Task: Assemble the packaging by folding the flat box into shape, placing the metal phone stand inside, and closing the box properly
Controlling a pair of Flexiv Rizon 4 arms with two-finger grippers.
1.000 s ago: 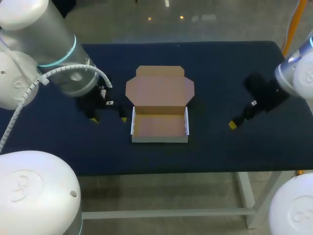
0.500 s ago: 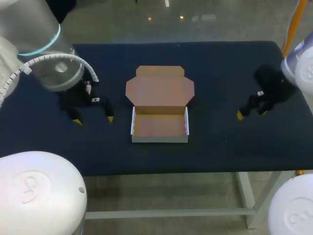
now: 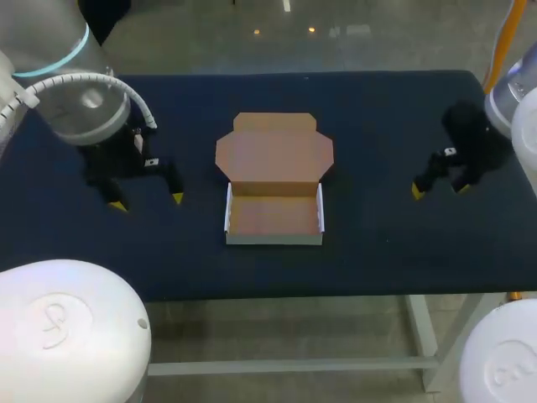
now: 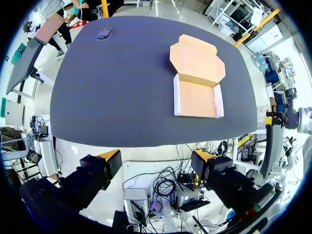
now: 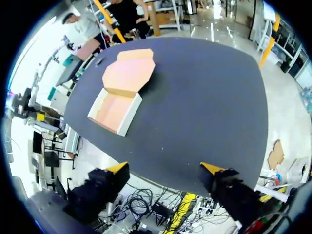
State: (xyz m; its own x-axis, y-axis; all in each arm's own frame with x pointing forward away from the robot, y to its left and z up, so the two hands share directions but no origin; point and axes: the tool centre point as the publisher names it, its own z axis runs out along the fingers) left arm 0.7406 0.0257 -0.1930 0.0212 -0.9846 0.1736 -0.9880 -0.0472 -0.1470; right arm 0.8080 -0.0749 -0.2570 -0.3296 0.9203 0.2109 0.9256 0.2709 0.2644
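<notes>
Stand (image 4: 104,33) shows only in wrist views; left claw (image 3: 147,201), right claw (image 3: 438,190) gape empty.

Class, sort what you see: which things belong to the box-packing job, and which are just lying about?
Job: cardboard box, tray formed, lid open; left pincer and right pincer, both open, empty; small dark item well away from the box, perhaps the phone stand, too small to tell.
Lying about: table, mere support.

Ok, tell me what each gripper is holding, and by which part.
Nothing is held. The left gripper and the right gripper are both open and empty, well apart from the box.
</notes>
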